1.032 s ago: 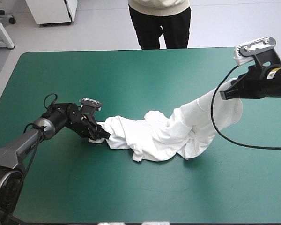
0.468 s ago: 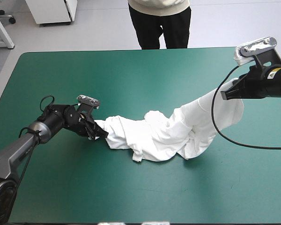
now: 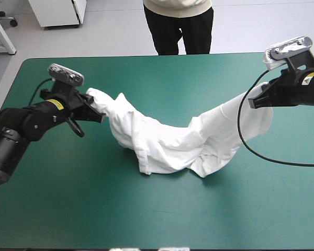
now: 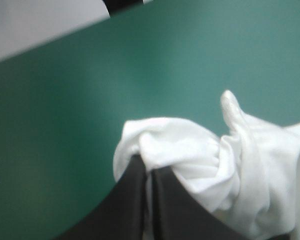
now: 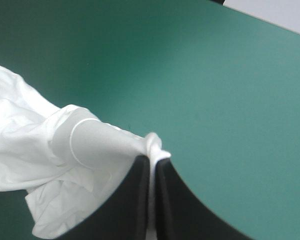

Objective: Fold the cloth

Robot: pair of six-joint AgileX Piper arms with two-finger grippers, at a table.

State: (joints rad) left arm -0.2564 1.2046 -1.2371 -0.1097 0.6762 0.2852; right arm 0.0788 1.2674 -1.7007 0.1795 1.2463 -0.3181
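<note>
since earlier your left gripper [image 3: 98,116] has lifted its pinched t-shirt [image 3: 162,144] end off the surface [image 3: 146,219]; the right gripper [image 3: 254,102] pinches the other end, the middle sagging down. you're at the spreading step, i judge: next, draw both ends apart.

High view: overhead from near side, looking down over whole table [image 3: 146,209]. Wrist views: close, along left gripper [image 4: 148,166], right gripper [image 5: 152,160]; all share T-shirt [image 3: 162,146].

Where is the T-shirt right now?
High view: the T-shirt is strung between the left hand and the right hand, both shut on it, its middle sagging onto the table near centre.
</note>
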